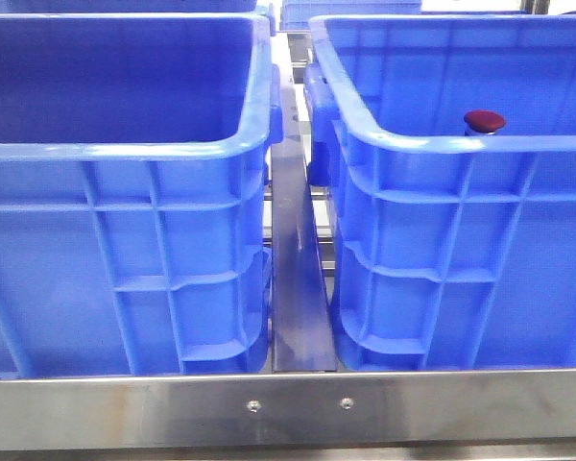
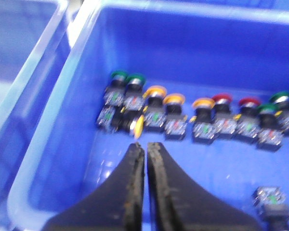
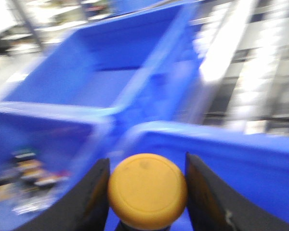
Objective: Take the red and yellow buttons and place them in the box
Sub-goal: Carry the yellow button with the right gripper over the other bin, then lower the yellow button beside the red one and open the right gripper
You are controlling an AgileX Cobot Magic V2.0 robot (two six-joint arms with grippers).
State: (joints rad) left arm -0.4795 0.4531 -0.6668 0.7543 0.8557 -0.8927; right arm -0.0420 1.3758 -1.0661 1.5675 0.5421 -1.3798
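In the right wrist view my right gripper (image 3: 147,163) is shut on a yellow-orange button (image 3: 147,191), its round cap facing the camera between both fingers, above blue crate rims (image 3: 221,132); the view is blurred. In the left wrist view my left gripper (image 2: 145,145) is shut and empty above the floor of a blue crate (image 2: 82,43). A row of buttons stands just beyond it: yellow ones (image 2: 156,91), red ones (image 2: 222,99) and green ones (image 2: 120,75). In the front view a dark red button (image 1: 485,120) shows just over the near rim of the right crate (image 1: 442,144). Neither gripper shows there.
The left crate (image 1: 125,149) stands beside the right one, with a metal rail (image 1: 298,288) between them and a steel bar (image 1: 288,408) in front. A loose button (image 2: 272,199) lies apart from the row. A second crate (image 2: 19,29) adjoins the one with buttons.
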